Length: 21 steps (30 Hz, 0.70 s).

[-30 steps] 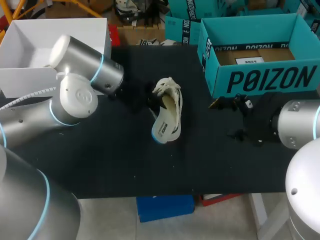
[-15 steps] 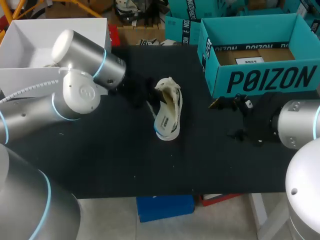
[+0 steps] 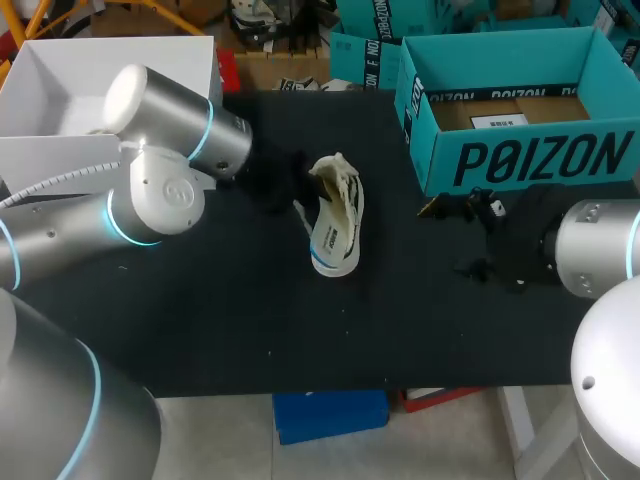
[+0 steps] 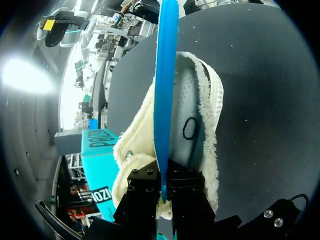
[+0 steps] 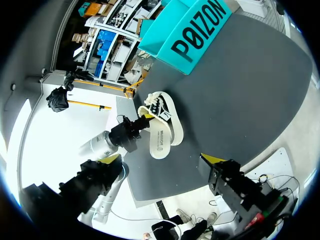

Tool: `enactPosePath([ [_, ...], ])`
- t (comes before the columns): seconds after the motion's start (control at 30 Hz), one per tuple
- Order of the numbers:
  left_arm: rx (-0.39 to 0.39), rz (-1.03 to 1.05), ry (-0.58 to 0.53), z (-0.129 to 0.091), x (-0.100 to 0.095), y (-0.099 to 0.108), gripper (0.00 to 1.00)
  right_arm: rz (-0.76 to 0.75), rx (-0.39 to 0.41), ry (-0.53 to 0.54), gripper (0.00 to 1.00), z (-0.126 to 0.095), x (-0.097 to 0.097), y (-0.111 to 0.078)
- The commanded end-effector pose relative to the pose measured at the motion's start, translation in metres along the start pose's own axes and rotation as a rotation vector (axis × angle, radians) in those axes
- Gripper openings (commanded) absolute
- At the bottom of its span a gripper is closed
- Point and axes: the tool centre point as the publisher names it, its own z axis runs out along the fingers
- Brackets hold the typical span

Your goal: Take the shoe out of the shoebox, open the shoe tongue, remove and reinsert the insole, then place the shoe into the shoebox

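In left gripper [image 4: 164,182], blue insole [image 4: 165,75]

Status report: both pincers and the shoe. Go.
Left pincer shut on blue-edged insole. Right pincer open, empty, in front of shoebox. Shoe on table, outside the box. Nothing between them.

Gap between shoe [image 3: 335,228] and shoebox [image 3: 540,160]

The fat, round silver left arm [image 3: 150,190] at the frame's left and right arm [image 3: 600,250] at its right wear thin light-blue rings.
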Motion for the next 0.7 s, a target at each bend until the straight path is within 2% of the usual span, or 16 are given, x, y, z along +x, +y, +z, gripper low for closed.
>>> enactPosePath([
  [0.03,-0.013,0.000,0.011,0.002,-0.001,0.002,0.00,0.015,-0.155,0.012,1.00,0.001,-0.006,-0.007],
  [0.17,-0.003,-0.010,0.007,0.002,-0.003,0.000,0.00,0.015,-0.155,0.012,1.00,0.001,-0.006,-0.007],
  [0.2,0.006,-0.014,0.002,0.002,-0.004,-0.001,0.35,0.015,-0.155,0.012,1.00,0.001,-0.006,-0.007],
  [0.3,0.018,-0.021,-0.006,0.000,-0.006,-0.003,0.49,0.015,-0.155,0.012,1.00,0.001,-0.006,-0.007],
  [0.37,0.036,-0.031,-0.015,-0.002,-0.009,-0.005,0.52,0.015,-0.155,0.012,1.00,0.001,-0.006,-0.007],
  [0.7,0.115,-0.023,-0.041,-0.009,-0.020,-0.021,0.42,0.015,-0.155,0.012,1.00,0.001,-0.006,-0.007],
])
